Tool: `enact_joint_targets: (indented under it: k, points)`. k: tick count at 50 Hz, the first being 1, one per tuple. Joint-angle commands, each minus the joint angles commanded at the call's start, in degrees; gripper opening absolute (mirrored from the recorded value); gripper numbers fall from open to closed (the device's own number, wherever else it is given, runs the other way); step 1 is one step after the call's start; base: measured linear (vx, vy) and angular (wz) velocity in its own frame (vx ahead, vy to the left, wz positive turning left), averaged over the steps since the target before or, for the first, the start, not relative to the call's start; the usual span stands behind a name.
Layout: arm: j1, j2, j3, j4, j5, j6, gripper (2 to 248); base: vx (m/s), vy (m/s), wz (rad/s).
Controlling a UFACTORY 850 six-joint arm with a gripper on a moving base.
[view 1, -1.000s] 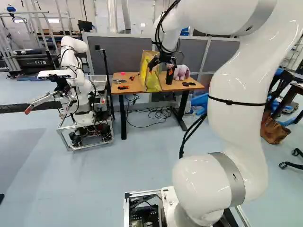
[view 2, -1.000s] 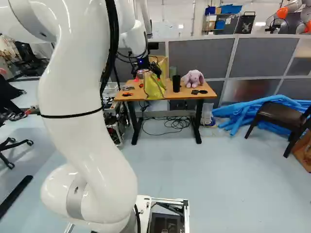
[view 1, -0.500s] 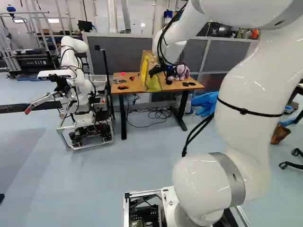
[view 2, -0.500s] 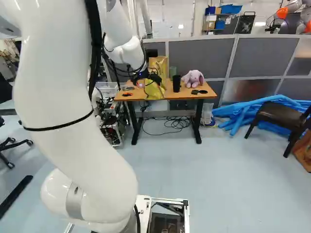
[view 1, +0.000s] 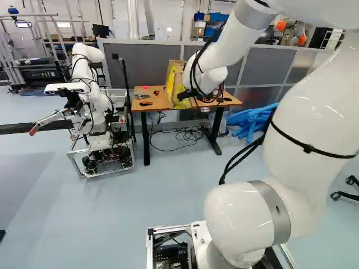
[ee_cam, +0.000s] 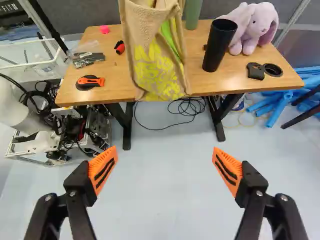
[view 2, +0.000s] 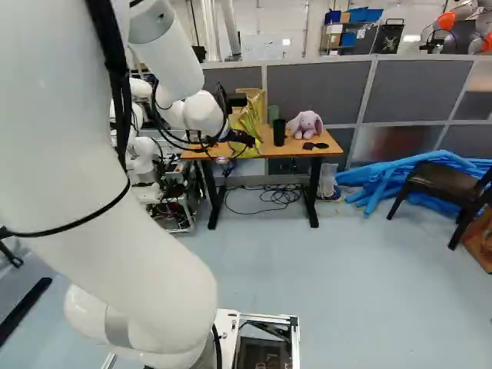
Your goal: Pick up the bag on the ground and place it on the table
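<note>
Grey partitions back the worktop. At its near edge stands the bag, liable to tip off if nudged. The hand is wide open, empty; sideways travel could snag the bag or topple the black cup

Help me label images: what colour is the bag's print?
Yellow, on the tan bag; the wrist view shows it best.

Glossy white rounded arm, grey joint bands, black strap, black cables, black tool, orange pads
</note>
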Motion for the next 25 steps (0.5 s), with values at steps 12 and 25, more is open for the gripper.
enact_joint_targets:
  k: [12,25]
  points:
    - [0.0,3.23,7.27,-0.09,8.01,-0.14,247,0.0,0.0,0.0]
    - [0.0,6.31,14.21,-0.17,15.64,-0.27,247,0.0,0.0,0.0]
